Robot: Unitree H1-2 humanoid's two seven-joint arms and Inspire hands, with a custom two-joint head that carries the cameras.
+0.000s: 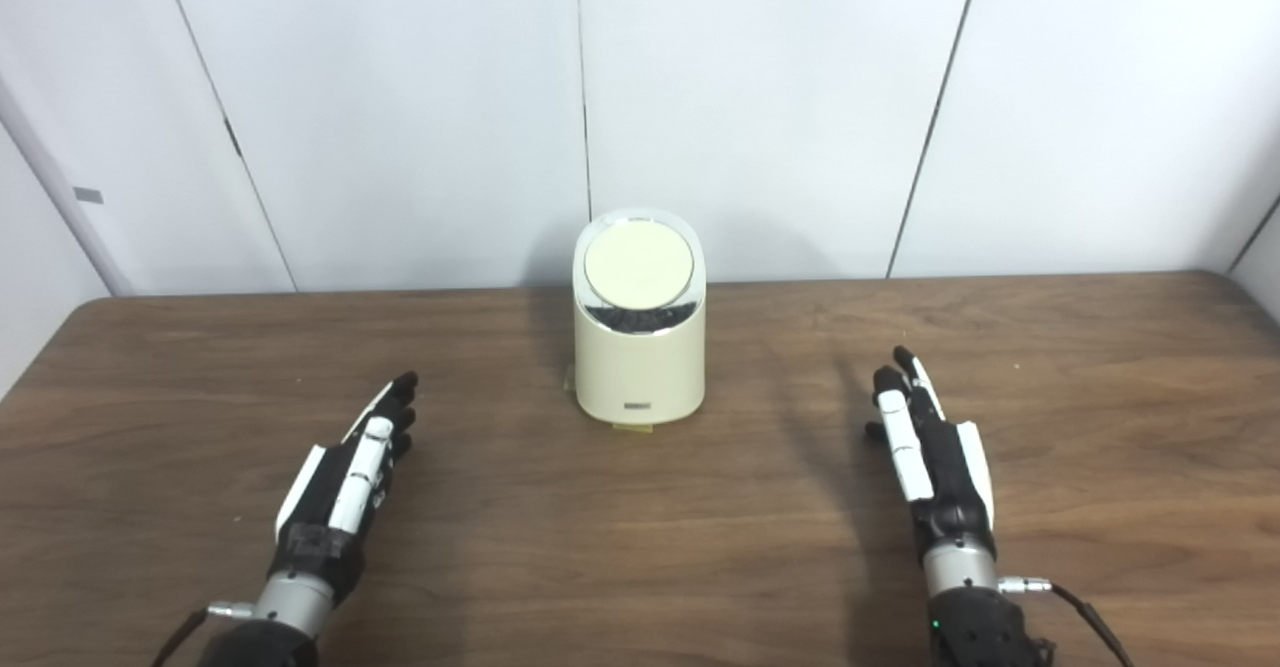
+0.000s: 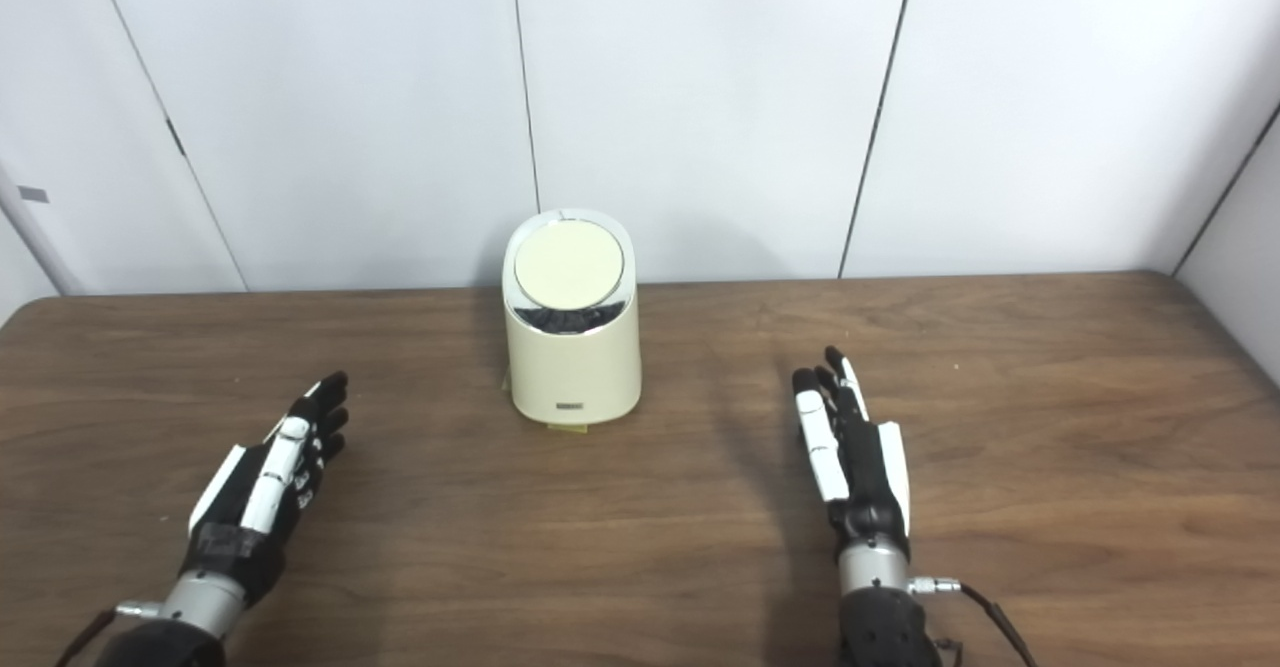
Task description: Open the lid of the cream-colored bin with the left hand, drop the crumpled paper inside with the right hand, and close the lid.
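The left hand (image 1: 345,477) lies low over the desk (image 1: 640,547) near its front edge, toward the front left corner, palm turned inward, fingers stretched out and a little apart, holding nothing. Its fingertips point toward the far edge and slightly toward the middle. The right hand (image 1: 935,457) sits in the matching spot toward the front right corner, also flat and edge-on, fingers extended and spread slightly, empty as well. A thin cable runs from each wrist toward the front edge.

Between the two hands and farther back stands the cream-colored bin (image 1: 640,367), upright, close to the middle of the desk's far edge and well apart from both hands. It is roughly centred between them, a little nearer the left hand's fingertips than the right's. Its lid (image 1: 638,264) is a round cream disc set in a shiny chrome ring, tilted to face forward, and it is down, closed. A small dark label (image 1: 637,406) sits low on the front of the bin's body; there is writing on it, but it is too small and blurred to read. A bit of yellowish tape or pad (image 1: 633,428) shows under the bin's front base, touching the desk.

Behind the far edge rise plain white wall panels (image 1: 400,97) with dark seams.
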